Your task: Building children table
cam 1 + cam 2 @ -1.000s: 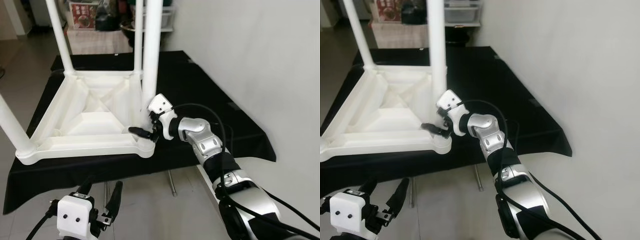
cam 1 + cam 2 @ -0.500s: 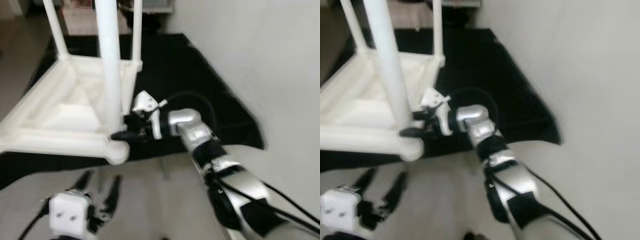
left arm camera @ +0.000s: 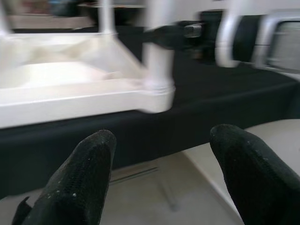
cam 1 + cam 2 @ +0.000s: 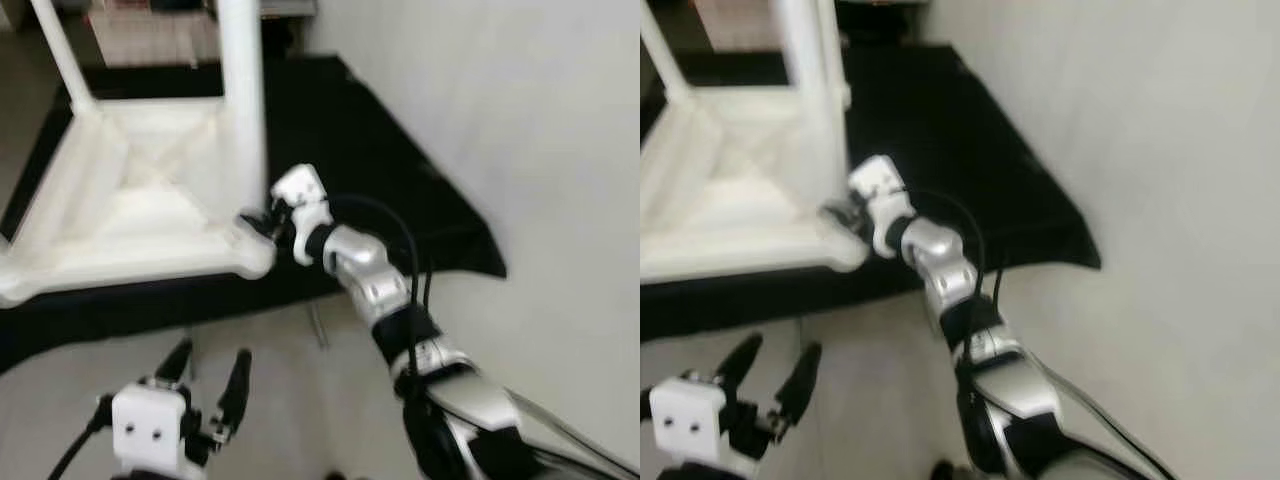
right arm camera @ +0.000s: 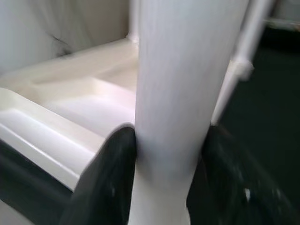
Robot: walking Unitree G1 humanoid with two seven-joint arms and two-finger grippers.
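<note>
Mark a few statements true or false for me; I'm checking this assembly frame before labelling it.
1. The white table lies upside down on the black cloth. True.
2. The right tool closes on a table leg. True.
3. The left tool grips the table's rim. False: it hangs open, low, off the table.
4. The cloth is red. False: it is black.
</note>
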